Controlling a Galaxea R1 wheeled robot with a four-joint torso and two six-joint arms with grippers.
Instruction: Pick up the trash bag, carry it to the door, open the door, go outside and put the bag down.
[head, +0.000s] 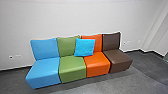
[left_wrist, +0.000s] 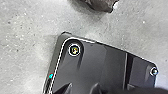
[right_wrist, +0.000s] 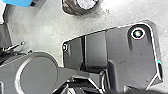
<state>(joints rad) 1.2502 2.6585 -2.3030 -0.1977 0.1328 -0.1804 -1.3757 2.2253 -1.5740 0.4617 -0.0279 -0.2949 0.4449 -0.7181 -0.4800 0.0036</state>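
Observation:
A dark brown, crumpled thing that looks like the trash bag (left_wrist: 100, 4) shows partly in the left wrist view, cut off by the frame, with grey floor around it. In the right wrist view the dark bag (right_wrist: 71, 8) appears again in part, with a whitish patch on it, a short way from the robot's base plate. It rests on the floor. How either gripper stands is unclear.
Against a white wall stands a row of joined seats: blue (head: 43, 72), green (head: 72, 68), orange (head: 97, 63) and brown (head: 117, 60). A bright blue cushion (head: 84, 47) leans on the backrests. Grey floor (head: 112, 83) runs in front and off to the right.

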